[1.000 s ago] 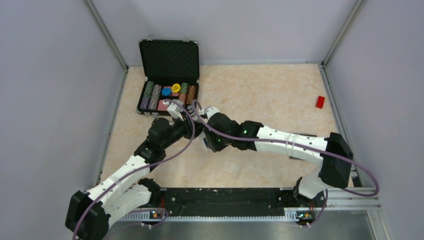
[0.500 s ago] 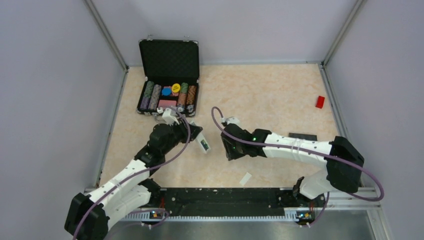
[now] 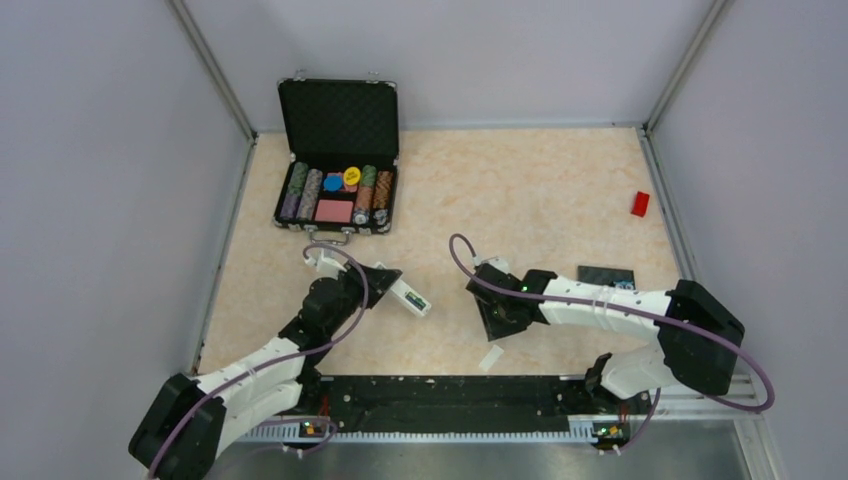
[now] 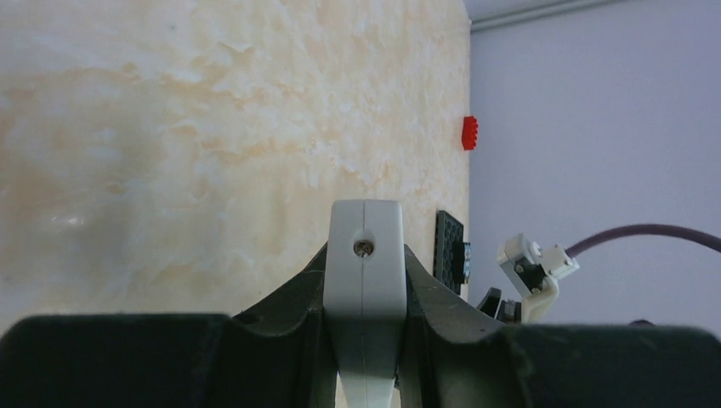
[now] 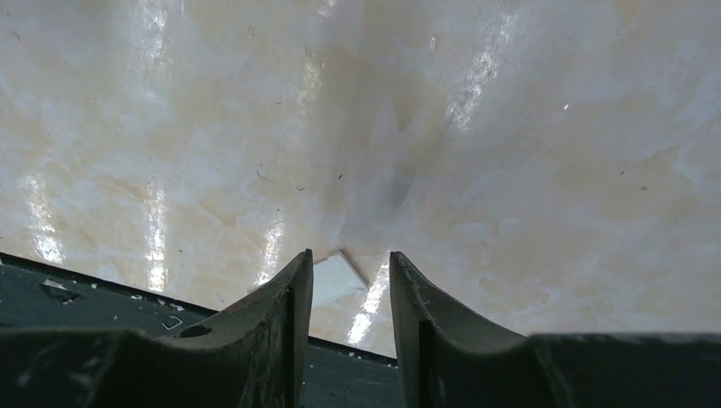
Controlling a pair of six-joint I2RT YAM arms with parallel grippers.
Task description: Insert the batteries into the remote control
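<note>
Two arms are seen, each with one gripper. Nearest their bases, one short white cover plate (image 3: 491, 357) is laid flat on the marbled worktop (image 3: 520, 190). The right gripper (image 3: 497, 328) is held just beyond it with its jaws parted and nothing between them. In the right wrist view the plate is seen on the worktop under that gap. A little farther and to the left, one slim white remote control (image 3: 410, 298) is clamped at one end by the left gripper (image 3: 390, 283). Its free end is pointed toward the right arm, and a dark recess is shown near that end. Beyond the right forearm, one dark flat plate (image 3: 606, 275) is laid on the worktop. One small red block (image 3: 640, 203) is placed near the right wall, well apart from both grippers. Farthest, at the back left, one black case (image 3: 338, 120) is propped open with stacks of coloured chips (image 3: 300, 190) inside. The marks on the chips are too small to be read.
</note>
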